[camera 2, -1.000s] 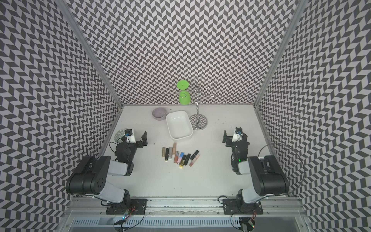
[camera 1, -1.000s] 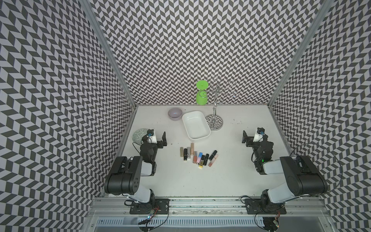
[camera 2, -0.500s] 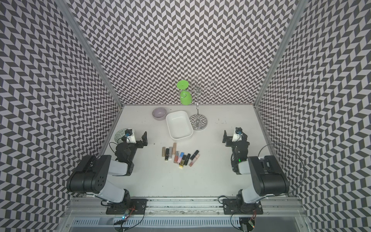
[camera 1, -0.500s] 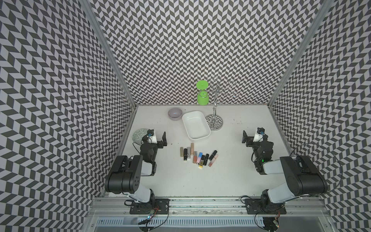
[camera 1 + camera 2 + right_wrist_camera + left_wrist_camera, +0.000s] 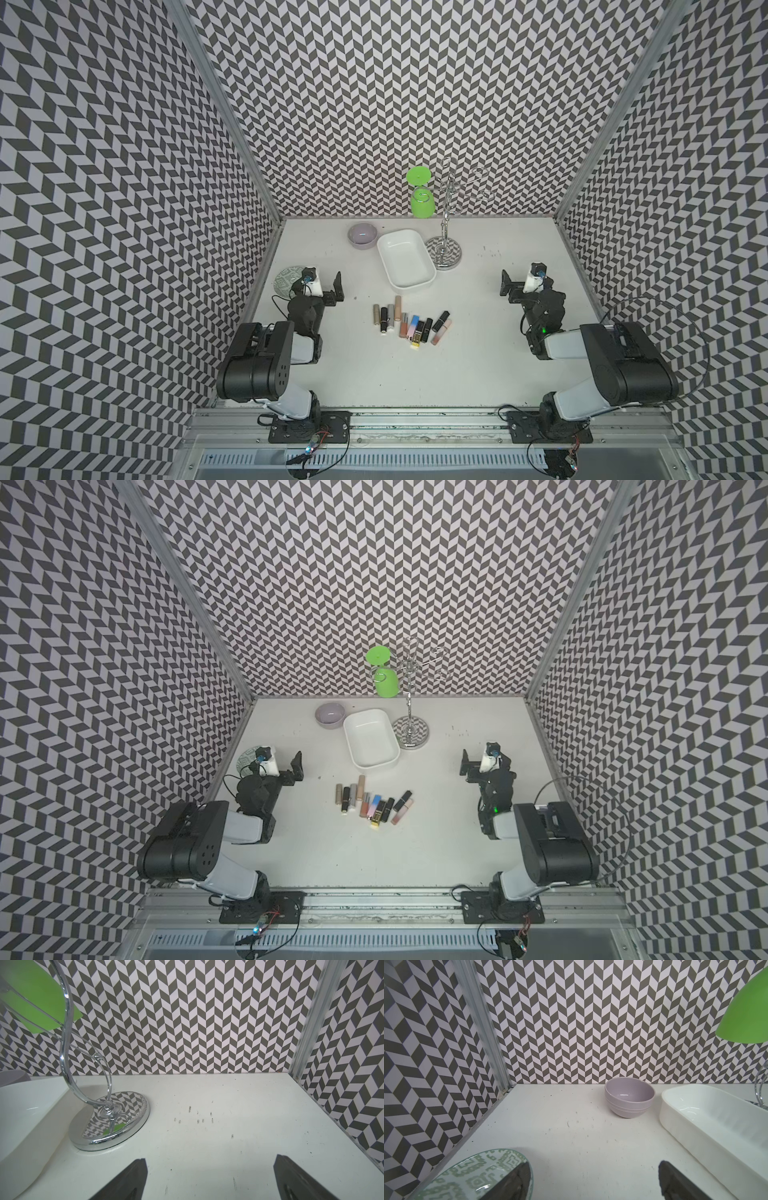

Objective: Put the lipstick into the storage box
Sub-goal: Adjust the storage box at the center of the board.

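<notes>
Nothing is in hand yet. At the left of the frame in both top views, my left claw (image 5: pixel 593 1184) stands wide open and empty. It is low over the counter (image 5: pixel 374 374) and close by a small green-patterned plate (image 5: pixel 286 276). At the right of the frame my right claw (image 5: pixel 209 1182) is just as wide open and empty, also low over the counter.

Between them, a little below the centre of the frame, the lipsticks (image 5: pixel 409 322) lie in a tight row, most of them side by side and touching. Just beyond the row, toward the upper centre, sits the white storage box (image 5: pixel 405 259), empty and set slantwise to the row. No lipstick is in it, so the whole job lies ahead.

I judge the step in hand to be the reach for a first tube. The tan tube (image 5: pixel 398 303) pokes out of the row toward the box, so its far end is free of neighbours. I would turn my left claw, the nearer one, so the fingers straddle that end across its width. Then I would come straight down and close gently, so the tube neither rolls nor drags the ones beside it.

Farther back, a grey bowl (image 5: pixel 363 236) sits just beside the box's far left corner. A chrome stand (image 5: pixel 444 253) is hard by the box's right side, with a green cup (image 5: pixel 422 203) behind that. On the carry I should lift clear of the box wall and keep off the stand.
</notes>
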You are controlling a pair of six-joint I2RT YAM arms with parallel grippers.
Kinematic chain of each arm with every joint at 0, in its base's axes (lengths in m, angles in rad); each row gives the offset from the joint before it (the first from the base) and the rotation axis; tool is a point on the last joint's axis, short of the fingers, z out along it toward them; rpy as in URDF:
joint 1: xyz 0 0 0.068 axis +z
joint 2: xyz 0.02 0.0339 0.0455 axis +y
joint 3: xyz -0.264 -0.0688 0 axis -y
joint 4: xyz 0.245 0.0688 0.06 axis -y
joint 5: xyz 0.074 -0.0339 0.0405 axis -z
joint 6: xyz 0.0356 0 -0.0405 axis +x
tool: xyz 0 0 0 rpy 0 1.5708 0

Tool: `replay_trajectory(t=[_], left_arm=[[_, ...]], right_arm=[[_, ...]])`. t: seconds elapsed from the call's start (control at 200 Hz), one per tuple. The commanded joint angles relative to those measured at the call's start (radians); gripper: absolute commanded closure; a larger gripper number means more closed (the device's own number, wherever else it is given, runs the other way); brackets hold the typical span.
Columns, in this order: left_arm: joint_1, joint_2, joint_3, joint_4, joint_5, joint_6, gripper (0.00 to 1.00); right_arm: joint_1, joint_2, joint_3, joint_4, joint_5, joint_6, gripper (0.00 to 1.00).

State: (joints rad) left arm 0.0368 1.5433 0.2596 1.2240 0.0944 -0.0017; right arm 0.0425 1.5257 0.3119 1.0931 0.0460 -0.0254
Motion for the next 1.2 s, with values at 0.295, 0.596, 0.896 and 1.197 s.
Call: replay_trajectory(t=[0.295,0.596,0.896,1.197], left_arm=[[-0.021,-0.136,0.225,-0.514,0.043,-0.055,0.01],[-0.117,-0.241,0.345,-0.871,0.069,-0.269,0.01],[-0.259,-0.394,0.361,-1.144,0.172,-0.426,0.01],[-0.276,-0.468,0.378,-1.285,0.235,-0.475,0.01]], right_arm=[[0.000,-0.173,0.236,-0.501,0.209,0.302,0.00],[-0.006,-0.123,0.541,-1.049,0.052,0.461,0.00],[0.124,-0.103,0.676,-1.421,-0.244,0.593,0.04],[0.409,-0.040,0.716,-1.474,-0.264,0.839,0.10]])
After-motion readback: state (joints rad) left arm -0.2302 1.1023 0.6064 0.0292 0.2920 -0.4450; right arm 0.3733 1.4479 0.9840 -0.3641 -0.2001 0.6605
